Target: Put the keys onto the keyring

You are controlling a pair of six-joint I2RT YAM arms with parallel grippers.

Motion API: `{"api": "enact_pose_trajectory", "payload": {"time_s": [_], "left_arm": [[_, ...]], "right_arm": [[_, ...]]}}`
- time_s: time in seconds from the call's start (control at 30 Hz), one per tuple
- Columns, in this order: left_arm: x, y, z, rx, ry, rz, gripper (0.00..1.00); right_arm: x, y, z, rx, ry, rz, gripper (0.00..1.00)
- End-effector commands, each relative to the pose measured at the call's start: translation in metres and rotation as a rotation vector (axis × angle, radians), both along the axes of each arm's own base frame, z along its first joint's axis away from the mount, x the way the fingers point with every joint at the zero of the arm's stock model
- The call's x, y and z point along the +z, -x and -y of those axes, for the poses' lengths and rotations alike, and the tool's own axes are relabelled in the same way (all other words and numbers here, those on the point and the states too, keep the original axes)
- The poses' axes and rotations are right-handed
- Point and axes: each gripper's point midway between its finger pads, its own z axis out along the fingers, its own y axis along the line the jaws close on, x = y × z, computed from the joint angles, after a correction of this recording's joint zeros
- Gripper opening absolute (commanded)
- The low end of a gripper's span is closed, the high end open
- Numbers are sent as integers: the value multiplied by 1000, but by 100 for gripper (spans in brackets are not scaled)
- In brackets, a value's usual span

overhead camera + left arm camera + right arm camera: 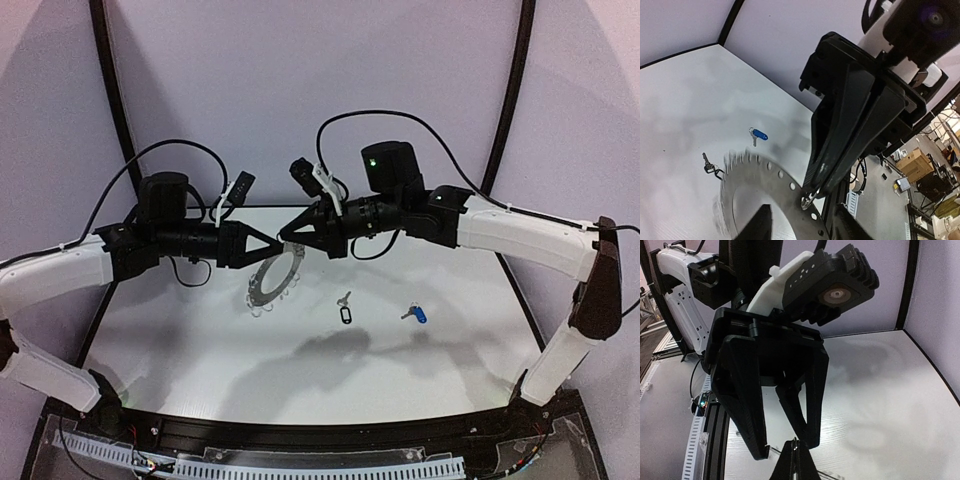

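The keyring [256, 290] hangs tilted above the table, a flat dark grey ring with small wire clips on its rim. My right gripper [284, 233] is shut on one wire clip [809, 198] at the rim and holds the ring up. My left gripper [276, 241] faces it with its jaws apart. One finger [759, 225] is over the ring's centre hole and the other [846, 226] is outside the rim, neither visibly touching. Both keys lie on the table: the black-tagged key [345, 311] and the blue-tagged key [414, 313], also seen as the blue-tagged key [759, 134].
A black rail [300, 432] runs along the table's near edge below the arm bases. Black curved poles [112, 90] stand at the back corners. Cardboard boxes [915, 162] sit on the floor beyond the table's edge.
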Motion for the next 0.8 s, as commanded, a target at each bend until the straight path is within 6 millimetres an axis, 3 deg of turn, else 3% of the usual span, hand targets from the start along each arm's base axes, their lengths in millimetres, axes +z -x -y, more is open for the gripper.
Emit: {"api": "enact_pose_trajectory", "payload": {"time_s": [0.0, 0.17, 0.27, 0.57, 0.77], "left_arm": [[26, 5, 9, -51, 65, 75, 37], [27, 8, 12, -70, 67, 84, 20], [27, 8, 12, -71, 67, 89, 3], [24, 10, 12, -75, 62, 90, 1], [13, -4, 3, 53, 15, 73, 1]], "right_arm": [[17, 8, 0, 31, -57, 5, 0], [23, 12, 3, 39, -77, 3, 0], [27, 17, 5, 55, -86, 2, 0], [38, 25, 8, 84, -111, -16, 0], [45, 29, 12, 81, -130, -18, 0]]}}
